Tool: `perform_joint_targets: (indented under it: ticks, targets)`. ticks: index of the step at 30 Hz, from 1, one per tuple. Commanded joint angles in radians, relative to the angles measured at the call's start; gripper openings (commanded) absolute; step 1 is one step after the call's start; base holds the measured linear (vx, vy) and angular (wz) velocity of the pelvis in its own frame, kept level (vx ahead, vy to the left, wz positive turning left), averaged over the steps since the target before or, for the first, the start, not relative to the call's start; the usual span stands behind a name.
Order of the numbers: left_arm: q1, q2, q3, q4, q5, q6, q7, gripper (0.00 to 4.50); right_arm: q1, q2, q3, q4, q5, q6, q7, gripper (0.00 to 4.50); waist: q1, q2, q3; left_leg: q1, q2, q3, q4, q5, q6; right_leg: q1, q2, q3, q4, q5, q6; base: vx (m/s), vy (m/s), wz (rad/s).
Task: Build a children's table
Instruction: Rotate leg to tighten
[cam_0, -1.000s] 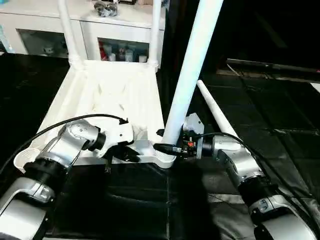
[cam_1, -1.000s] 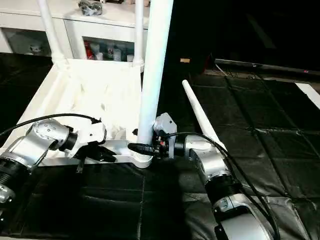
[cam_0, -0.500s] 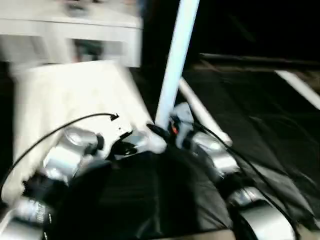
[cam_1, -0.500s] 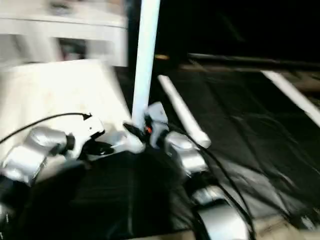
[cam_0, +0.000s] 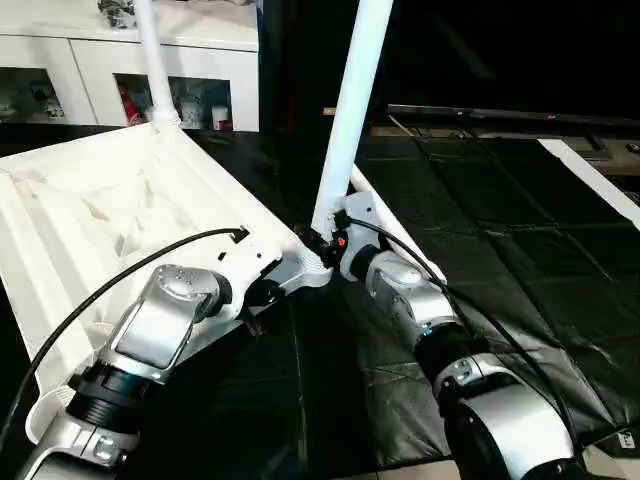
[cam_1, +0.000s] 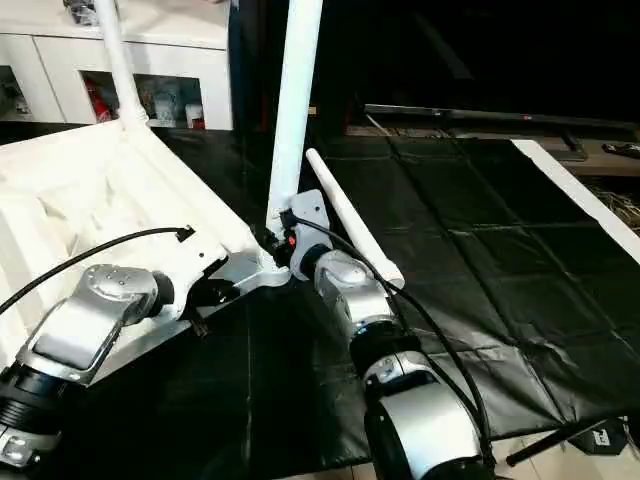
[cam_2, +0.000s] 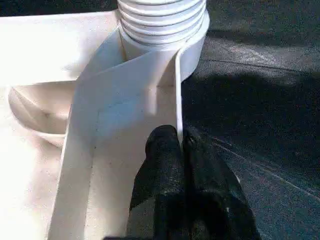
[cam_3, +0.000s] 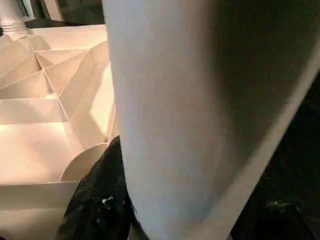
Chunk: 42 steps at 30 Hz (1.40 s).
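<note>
Children's table top (cam_0: 90, 215) lies upside down on a black quilted mat (cam_1: 480, 260), ribbed underside up, tilted across the left half of the head views. One white leg (cam_0: 152, 60) stands upright in the far corner socket. A second leg (cam_0: 350, 110) stands in the near corner socket (cam_0: 310, 268), leaning slightly; its ribbed base (cam_2: 162, 20) sits inside the socket collar. A third leg (cam_1: 352, 228) lies loose on the mat just beside that corner, running away from the robot.

Left gripper (cam_2: 181, 150): the two black fingers (cam_2: 160, 165) are pinched closed on the thin upright rim wall (cam_2: 176, 95) of the top, one finger on each side, just short of the near socket. In the head view the left forearm (cam_0: 165, 325) reaches in from the lower left, with a black cable (cam_0: 120, 275) arching over it.

Right gripper (cam_0: 330, 245): sits against the lower part of the standing leg at the socket. The wrist view has the leg's shaft (cam_3: 200, 110) directly in front, with one black finger (cam_3: 100, 200) pressed against it on the table-top side. The other finger is hidden by the leg, but the grip reads as closed around the leg.

White cabinet (cam_0: 200, 70) with glass doors stands beyond the table top.
</note>
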Motion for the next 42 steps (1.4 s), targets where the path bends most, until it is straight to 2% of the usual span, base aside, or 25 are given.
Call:
perform_joint_targets:
  ticks: [1, 3, 5, 9, 10, 11, 12, 13, 14, 15, 16, 17, 18, 20, 21, 24, 27, 31, 32, 35, 36, 37, 39, 42]
  targets:
    - [-0.044, -0.002, -0.002, -0.058, -0.018, -0.011, -0.015, 0.00, 0.055, -0.004, -0.003, 0.121, -0.020, 0.088, -0.023, 2.28, 0.006, 0.033, -0.041, 0.011, 0.049, -0.031, -0.076, -0.414, -0.043, 0.020, -0.105, 0.071, -0.113, -0.440, -0.113, 0.000, 0.000, 0.00]
    - [-0.043, -0.002, 0.004, -0.056, -0.016, -0.011, -0.015, 0.00, 0.052, -0.002, -0.009, 0.125, -0.013, 0.083, -0.019, 2.66, 0.006, 0.036, -0.042, 0.012, 0.050, -0.032, -0.076, -0.418, -0.044, 0.018, -0.106, 0.071, -0.113, -0.442, -0.111, 0.000, 0.000, 0.00]
    - [-0.043, -0.001, 0.005, -0.054, -0.016, -0.013, -0.014, 0.00, 0.050, 0.000, -0.015, 0.128, -0.011, 0.080, -0.017, 2.72, 0.008, 0.036, -0.044, 0.013, 0.051, -0.030, -0.076, -0.408, -0.044, 0.018, -0.105, 0.072, -0.111, -0.415, -0.121, 0.000, 0.000, 0.00]
    - [-0.049, 0.009, 0.003, -0.024, -0.020, -0.052, -0.023, 0.00, 0.058, -0.004, -0.028, 0.110, -0.001, 0.050, 0.014, 3.15, 0.009, 0.039, -0.046, 0.008, 0.052, -0.027, -0.078, -0.372, -0.041, 0.023, -0.101, 0.074, -0.100, -0.317, -0.148, 0.000, 0.000, 0.00]
    - [-0.052, 0.013, 0.002, -0.007, -0.021, -0.070, -0.026, 0.00, 0.068, -0.011, -0.025, 0.097, -0.003, 0.034, 0.023, 3.30, 0.012, 0.050, -0.046, 0.009, 0.052, -0.027, -0.077, -0.364, -0.040, 0.025, -0.102, 0.075, -0.099, -0.297, -0.155, 0.000, 0.000, 0.00]
    - [-0.055, 0.016, 0.000, 0.003, -0.023, -0.080, -0.027, 0.00, 0.073, -0.016, -0.024, 0.092, -0.006, 0.022, 0.030, 3.30, 0.012, 0.044, -0.048, 0.008, 0.051, -0.023, -0.076, -0.355, -0.036, 0.025, -0.101, 0.075, -0.101, -0.282, -0.157, 0.000, 0.000, 0.00]
    - [-0.058, 0.022, -0.004, 0.018, -0.021, -0.099, -0.031, 0.00, 0.081, -0.021, -0.020, 0.083, -0.009, 0.005, 0.042, 3.44, 0.018, 0.047, -0.049, 0.010, 0.053, -0.023, -0.075, -0.336, -0.035, 0.026, -0.102, 0.076, -0.096, -0.250, -0.169, 0.000, 0.000, 0.00]
    - [-0.062, 0.028, -0.007, 0.036, -0.020, -0.118, -0.035, 0.00, 0.095, -0.029, -0.019, 0.064, -0.005, 0.001, 0.076, 3.55, 0.017, 0.047, -0.049, 0.005, 0.051, -0.022, -0.076, -0.326, -0.032, 0.033, -0.099, 0.074, -0.093, -0.237, -0.172, 0.000, 0.000, 0.00]
    - [-0.063, 0.029, -0.007, 0.038, -0.020, -0.122, -0.035, 0.00, 0.098, -0.030, -0.019, 0.060, -0.005, 0.000, 0.080, 3.55, 0.023, 0.046, -0.049, 0.007, 0.051, -0.019, -0.073, -0.308, -0.022, 0.032, -0.101, 0.076, -0.092, -0.228, -0.173, 0.000, 0.000, 0.00]
    - [-0.066, 0.035, -0.011, 0.053, -0.017, -0.142, -0.040, 0.00, 0.112, -0.038, -0.016, 0.040, -0.005, -0.003, 0.101, 3.74, 0.026, 0.049, -0.047, 0.005, 0.049, -0.019, -0.073, -0.300, -0.016, 0.033, -0.100, 0.077, -0.094, -0.229, -0.172, 0.000, 0.000, 0.00]
    - [-0.069, 0.040, -0.014, 0.068, -0.015, -0.163, -0.047, 0.00, 0.130, -0.046, -0.015, 0.013, 0.001, -0.005, 0.124, 3.74, 0.030, 0.057, -0.048, 0.003, 0.050, -0.018, -0.072, -0.276, -0.014, 0.037, -0.103, 0.078, -0.093, -0.215, -0.174, 0.000, 0.000, 0.00]
    - [-0.072, 0.044, -0.016, 0.080, -0.014, -0.179, -0.052, 0.00, 0.148, -0.054, -0.016, -0.013, 0.008, -0.005, 0.147, 3.94, 0.035, 0.053, -0.050, 0.006, 0.052, -0.015, -0.071, -0.260, -0.007, 0.037, -0.102, 0.078, -0.093, -0.192, -0.169, 0.000, 0.000, 0.00]
    - [-0.074, 0.048, -0.019, 0.091, -0.012, -0.197, -0.059, 0.00, 0.168, -0.062, -0.017, -0.045, 0.017, 0.001, 0.165, 3.94, 0.035, 0.050, -0.050, 0.004, 0.051, -0.017, -0.073, -0.248, -0.004, 0.039, -0.099, 0.077, -0.090, -0.173, -0.173, 0.000, 0.000, 0.00]
    - [-0.075, 0.060, -0.027, 0.108, -0.015, -0.232, -0.084, 0.00, 0.206, -0.081, -0.022, -0.107, 0.040, 0.002, 0.216, 4.07, 0.036, 0.055, -0.052, 0.003, 0.053, -0.016, -0.071, -0.214, 0.003, 0.043, -0.098, 0.075, -0.081, -0.114, -0.188, 0.000, 0.000, 0.00]
    - [-0.075, 0.062, -0.028, 0.111, -0.016, -0.237, -0.090, 0.00, 0.215, -0.086, -0.024, -0.122, 0.047, 0.006, 0.229, 4.29, 0.036, 0.056, -0.052, 0.002, 0.053, -0.016, -0.071, -0.211, 0.005, 0.044, -0.098, 0.075, -0.081, -0.106, -0.190, 0.000, 0.000, 0.00]
    - [-0.073, 0.082, -0.040, 0.127, -0.018, -0.272, -0.127, 0.00, 0.256, -0.116, -0.018, -0.200, 0.056, -0.002, 0.282, 4.41, 0.034, 0.054, -0.051, -0.001, 0.052, -0.016, -0.071, -0.210, 0.007, 0.047, -0.099, 0.074, -0.082, -0.111, -0.197, 0.000, 0.000, 0.00]
    - [-0.069, 0.113, -0.055, 0.161, -0.028, -0.381, -0.200, 0.00, 0.291, -0.169, -0.003, -0.299, 0.076, 0.043, 0.364, 4.46, 0.037, 0.052, -0.049, -0.001, 0.051, -0.016, -0.071, -0.220, 0.013, 0.048, -0.101, 0.074, -0.089, -0.159, -0.180, 0.000, 0.000, 0.00]
    - [-0.071, 0.141, -0.075, 0.193, -0.040, -0.439, -0.260, 0.00, 0.302, -0.233, 0.026, -0.362, 0.070, 0.044, 0.475, 4.46, 0.041, 0.049, -0.048, 0.002, 0.051, -0.015, -0.070, -0.220, 0.018, 0.045, -0.099, 0.074, -0.091, -0.182, -0.168, 0.000, 0.000, 0.00]
    - [-0.072, 0.153, -0.081, 0.212, -0.046, -0.479, -0.298, 0.00, 0.303, -0.273, 0.048, -0.390, 0.057, 0.037, 0.535, 4.46, 0.043, 0.047, -0.048, 0.003, 0.051, -0.014, -0.069, -0.220, 0.019, 0.044, -0.099, 0.074, -0.091, -0.188, -0.169, 0.000, 0.000, 0.00]
    - [-0.074, 0.163, -0.090, 0.227, -0.041, -0.526, -0.321, 0.00, 0.299, -0.298, 0.058, -0.398, 0.049, 0.037, 0.567, 4.46, 0.050, 0.045, -0.049, 0.003, 0.052, -0.013, -0.067, -0.204, 0.022, 0.044, -0.100, 0.074, -0.089, -0.178, -0.171, 0.000, 0.000, 0.00]
    - [-0.078, 0.178, -0.106, 0.254, -0.040, -0.603, -0.370, 0.00, 0.284, -0.351, 0.075, -0.420, 0.053, 0.063, 0.666, 4.46, 0.054, 0.044, -0.049, 0.003, 0.049, -0.013, -0.065, -0.197, 0.029, 0.045, -0.099, 0.073, -0.090, -0.168, -0.174, 0.000, 0.000, 0.00]
    - [-0.078, 0.180, -0.108, 0.256, -0.043, -0.615, -0.381, 0.00, 0.280, -0.361, 0.079, -0.423, 0.055, 0.070, 0.689, 4.46, 0.059, 0.044, -0.051, 0.006, 0.052, -0.010, -0.064, -0.190, 0.034, 0.044, -0.098, 0.074, -0.087, -0.147, -0.173, 0.000, 0.000, 0.00]
    - [-0.078, 0.185, -0.114, 0.260, -0.057, -0.646, -0.426, 0.00, 0.272, -0.386, 0.097, -0.443, 0.058, 0.098, 0.749, 4.46, 0.063, 0.046, -0.051, 0.004, 0.053, -0.010, -0.063, -0.179, 0.035, 0.046, -0.096, 0.072, -0.082, -0.120, -0.184, 0.000, 0.000, 0.00]
    - [-0.078, 0.194, -0.123, 0.259, -0.066, -0.673, -0.471, 0.00, 0.255, -0.394, 0.116, -0.439, 0.047, 0.102, 0.778, 4.46, 0.067, 0.044, -0.053, 0.003, 0.055, -0.011, -0.063, -0.175, 0.031, 0.046, -0.100, 0.070, -0.078, -0.110, -0.192, 0.000, 0.000, 0.00]
